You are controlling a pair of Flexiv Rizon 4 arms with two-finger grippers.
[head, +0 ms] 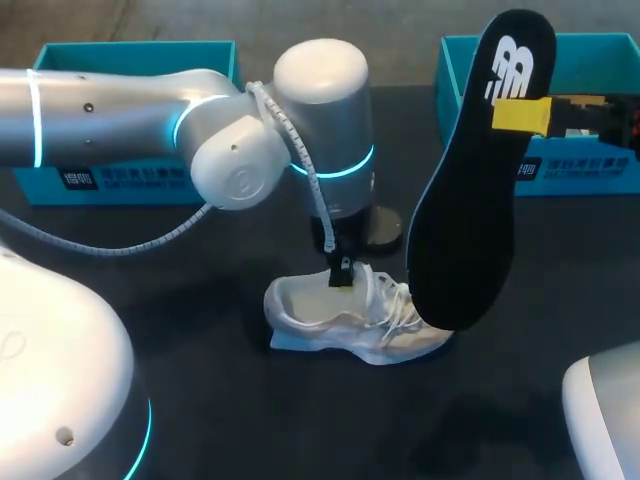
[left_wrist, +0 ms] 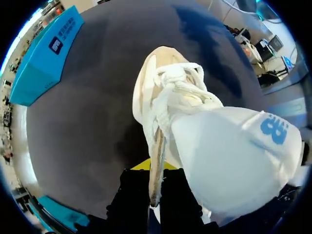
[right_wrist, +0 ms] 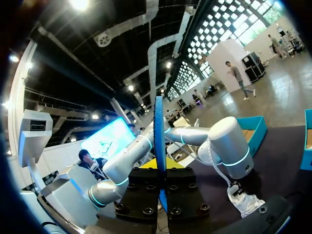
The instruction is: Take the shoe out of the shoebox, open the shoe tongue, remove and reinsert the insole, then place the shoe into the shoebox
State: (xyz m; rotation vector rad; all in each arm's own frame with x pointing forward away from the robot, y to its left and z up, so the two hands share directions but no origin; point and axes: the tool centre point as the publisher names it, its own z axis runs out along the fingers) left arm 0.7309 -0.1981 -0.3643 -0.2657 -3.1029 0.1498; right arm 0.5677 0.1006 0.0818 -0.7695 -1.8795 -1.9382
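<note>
Shoe [head: 345, 322], white, stands on its sole at mid-table [head: 180, 330]. We see our left gripper [head: 342, 276] clamped on its collar wall, one finger either side. Our right gripper [head: 520, 115] grasps the dark insole [head: 465, 210], held upright, apart from the shoe.

Head view, upper right: a white logo [head: 507, 68] is showing on the black insole [head: 465, 190]; its wording is not being recorded. Dark labels [head: 115, 178] with white print are sitting on the fronts of the left shoebox [head: 140, 60] and the right shoebox [head: 600, 170], too small to read. Left wrist view: a blue logo [left_wrist: 274, 127] is showing on the white shoe [left_wrist: 234, 156].
</note>
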